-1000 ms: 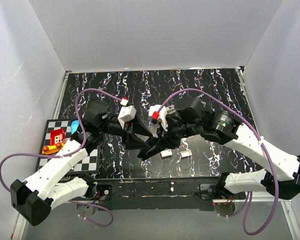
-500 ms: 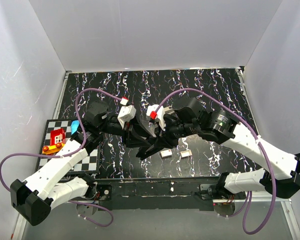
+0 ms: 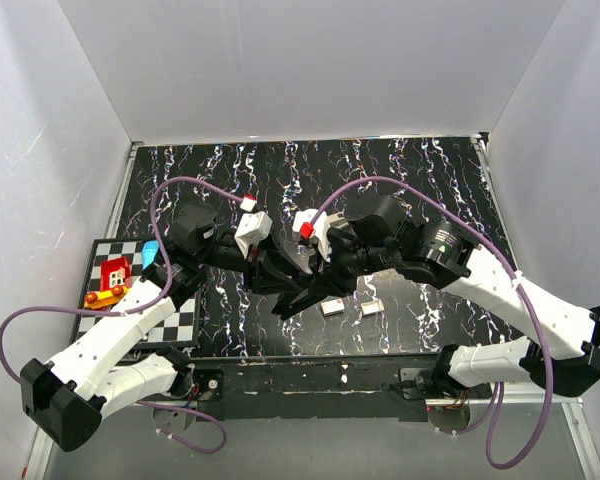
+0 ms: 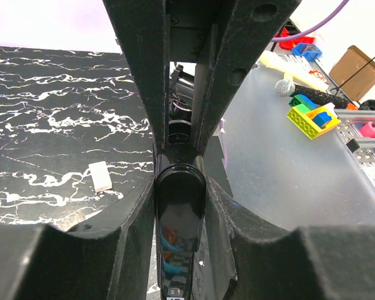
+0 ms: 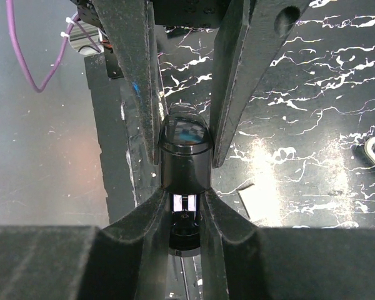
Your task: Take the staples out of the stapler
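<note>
Stapler (image 4: 180,206) between the jaws of left gripper (image 4: 182,125) and right gripper (image 5: 184,119)

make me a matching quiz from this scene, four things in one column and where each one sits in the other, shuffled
Things
1 stapler
2 pale blocks
3 red toy house
4 checkered board

Places
a standing on the checkered board
b gripped between the left claw and the right claw
c loose on the black table, just beside the claws
d flat at the left side, next to the left arm

Pairs: 1-b, 2-c, 3-a, 4-d
</note>
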Controlling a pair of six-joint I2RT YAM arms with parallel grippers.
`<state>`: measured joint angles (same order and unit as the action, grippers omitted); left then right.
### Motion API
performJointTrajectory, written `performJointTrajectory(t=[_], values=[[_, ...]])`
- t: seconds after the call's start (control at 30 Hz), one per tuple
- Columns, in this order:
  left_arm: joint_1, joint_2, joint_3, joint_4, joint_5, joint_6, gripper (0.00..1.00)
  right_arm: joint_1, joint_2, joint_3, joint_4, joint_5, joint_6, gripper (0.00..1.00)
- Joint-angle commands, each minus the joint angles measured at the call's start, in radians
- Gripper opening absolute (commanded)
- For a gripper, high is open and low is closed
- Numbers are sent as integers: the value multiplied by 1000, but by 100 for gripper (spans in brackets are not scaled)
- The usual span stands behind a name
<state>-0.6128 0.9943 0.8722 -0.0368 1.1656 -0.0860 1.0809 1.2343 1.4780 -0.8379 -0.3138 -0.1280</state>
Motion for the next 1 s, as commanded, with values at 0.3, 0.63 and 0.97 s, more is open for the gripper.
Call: performJointTrajectory(t=[0.3,0.63,0.97], values=[[-10,-83,-9,0,-75,26,0,10,-196,-188,137,16,34,1],[-11,-106,-24,20,-109,20,0,10,-207,-289,198,2,82,1],[-11,-151,-30,23,-155,23,0,10,-226,-395,227,-8,120,1]])
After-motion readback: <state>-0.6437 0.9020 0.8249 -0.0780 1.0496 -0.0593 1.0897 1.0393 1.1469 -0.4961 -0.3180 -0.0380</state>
